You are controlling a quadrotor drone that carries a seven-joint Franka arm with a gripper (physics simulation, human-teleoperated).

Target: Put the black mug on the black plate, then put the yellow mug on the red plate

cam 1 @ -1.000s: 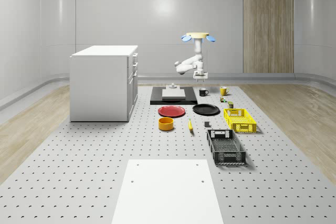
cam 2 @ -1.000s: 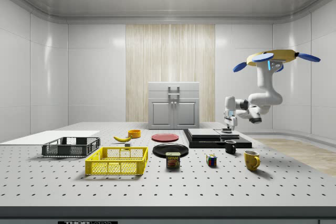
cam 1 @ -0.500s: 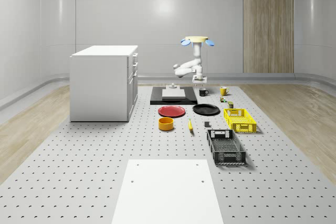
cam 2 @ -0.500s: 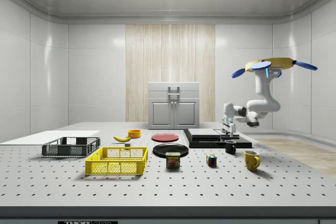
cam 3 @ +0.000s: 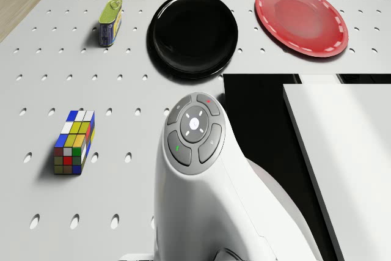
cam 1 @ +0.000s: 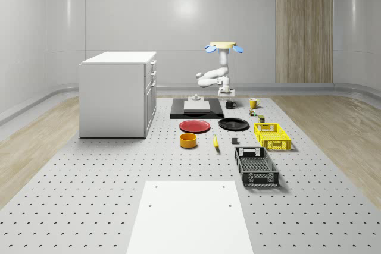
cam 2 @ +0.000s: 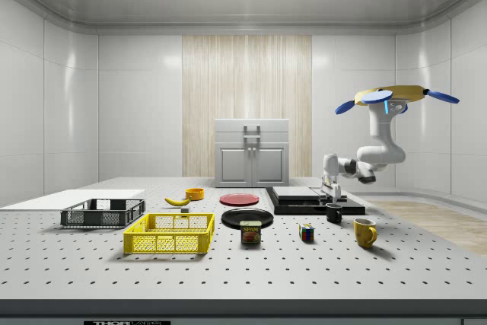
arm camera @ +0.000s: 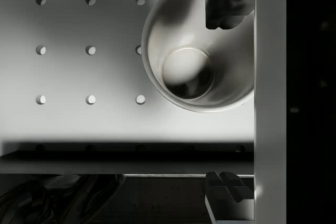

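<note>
Pincer (arm camera: 223, 95) lower now, straddling black mug (arm camera: 199, 51) rim.

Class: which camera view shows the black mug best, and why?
The wrist view: it looks straight down into the black mug, its rim and inside plain. The whole-scene view and side view show it small on the table under the gripper, with its handle visible.
</note>
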